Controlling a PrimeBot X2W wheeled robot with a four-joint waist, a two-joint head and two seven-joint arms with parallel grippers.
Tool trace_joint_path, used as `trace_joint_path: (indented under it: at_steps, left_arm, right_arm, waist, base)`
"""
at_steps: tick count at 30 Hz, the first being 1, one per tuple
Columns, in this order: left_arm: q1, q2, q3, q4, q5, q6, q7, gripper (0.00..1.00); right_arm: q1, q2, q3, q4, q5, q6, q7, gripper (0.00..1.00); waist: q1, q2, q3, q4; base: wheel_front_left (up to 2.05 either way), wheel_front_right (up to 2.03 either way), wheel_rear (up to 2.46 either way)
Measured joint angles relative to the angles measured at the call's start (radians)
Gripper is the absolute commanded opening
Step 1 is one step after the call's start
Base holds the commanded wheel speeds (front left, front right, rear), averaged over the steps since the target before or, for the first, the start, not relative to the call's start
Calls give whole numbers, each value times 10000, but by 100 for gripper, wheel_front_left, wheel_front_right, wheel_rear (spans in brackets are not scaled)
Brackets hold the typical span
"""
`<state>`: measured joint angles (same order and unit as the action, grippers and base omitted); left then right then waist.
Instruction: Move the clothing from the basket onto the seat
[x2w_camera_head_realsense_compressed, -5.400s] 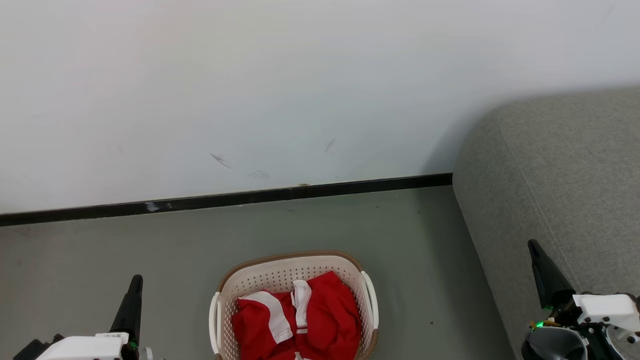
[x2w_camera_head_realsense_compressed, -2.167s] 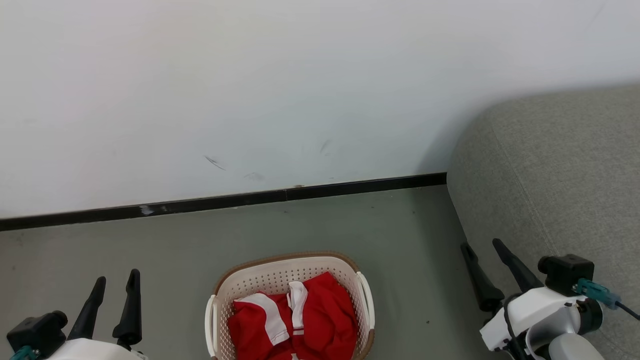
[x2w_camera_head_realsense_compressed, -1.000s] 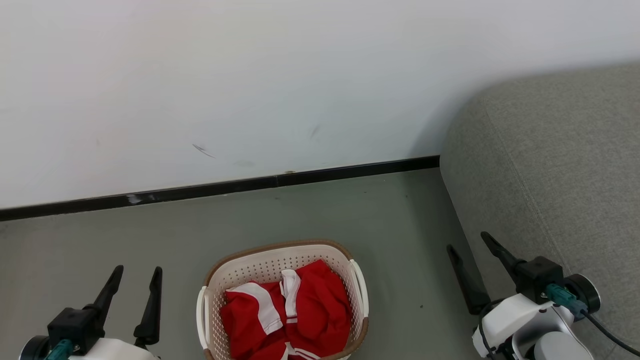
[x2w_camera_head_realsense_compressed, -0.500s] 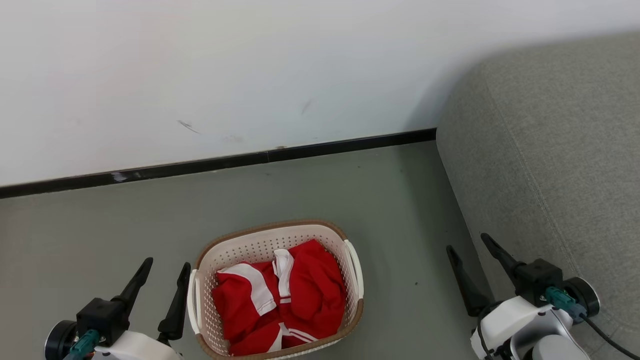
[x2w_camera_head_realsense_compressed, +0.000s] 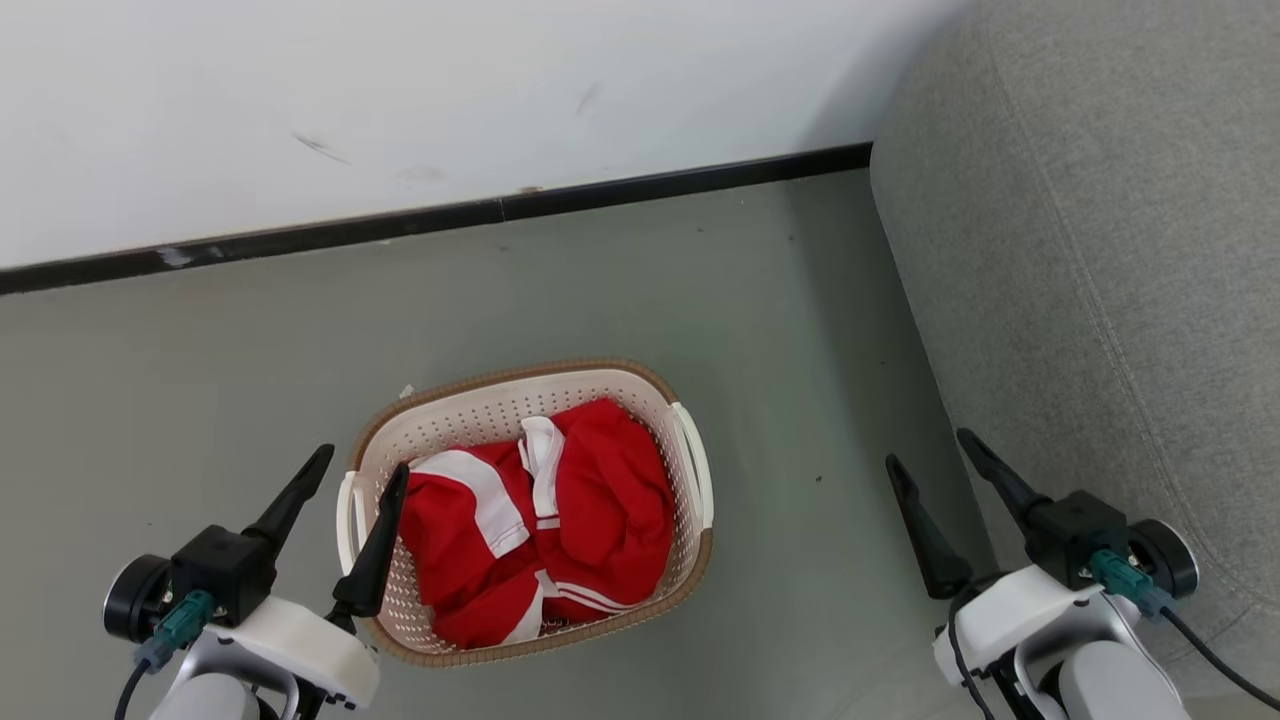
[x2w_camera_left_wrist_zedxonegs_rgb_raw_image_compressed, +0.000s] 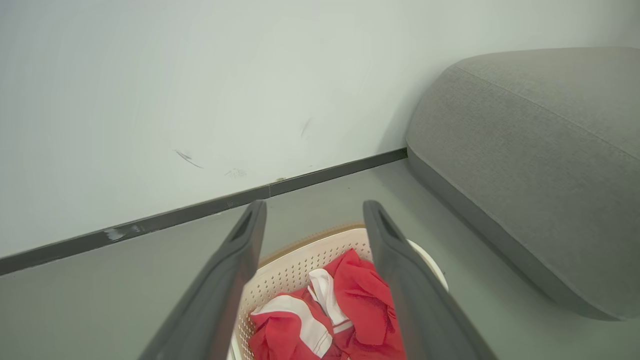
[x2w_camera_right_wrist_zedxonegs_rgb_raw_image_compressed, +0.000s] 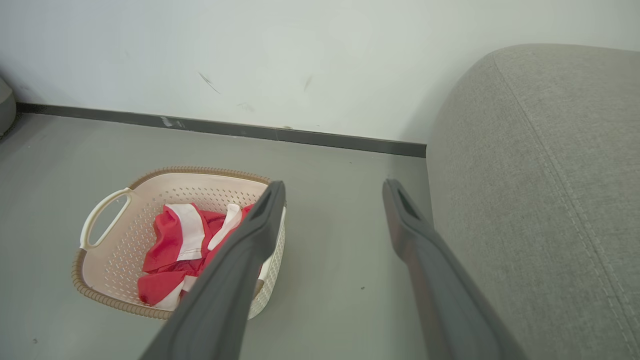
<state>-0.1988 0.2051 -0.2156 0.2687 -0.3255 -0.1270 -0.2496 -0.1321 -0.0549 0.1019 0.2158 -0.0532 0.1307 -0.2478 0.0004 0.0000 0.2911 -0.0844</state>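
Note:
The basket stands on the grey floor with red clothing with white stripes crumpled inside. My left gripper is open at the basket's left side, its right finger over the left handle. In the left wrist view the open left gripper points over the basket and the clothing. My right gripper is open and empty over the floor, between the basket and the grey seat. The right wrist view shows the right gripper, the basket, the clothing and the seat.
A white wall with a black baseboard runs behind the basket. Bare grey floor lies between the basket and the seat. A grey rounded object shows at the far left by the wall.
The camera has tilted down, so the whole picture has shifted up. My left gripper has come closer to the basket's left edge. Both grippers have opened.

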Motion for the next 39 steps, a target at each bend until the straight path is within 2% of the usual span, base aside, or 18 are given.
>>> trace_joint_path:
  at_steps: [14,25,39]
  left_arm:
    - [-1662,731,-844,109,142,0,140,100]
    - [-2566,1051,-1678,464,472,0,1317,100]
    - [-4237,1726,-2527,861,1979,0,3335,100]
  right_arm:
    - [-935,81,38,-383,-38,0,-2,100]
    - [-1352,84,270,-748,888,0,-2,100]
    - [-2008,82,485,-951,1618,0,-2,100]
  waist:
    - [0,0,1644,-248]
    - [-1,0,2731,-498]
    - [-1,0,3998,-1013]
  base:
    - [0,0,0]
    - [0,0,0]
    - [0,0,0]
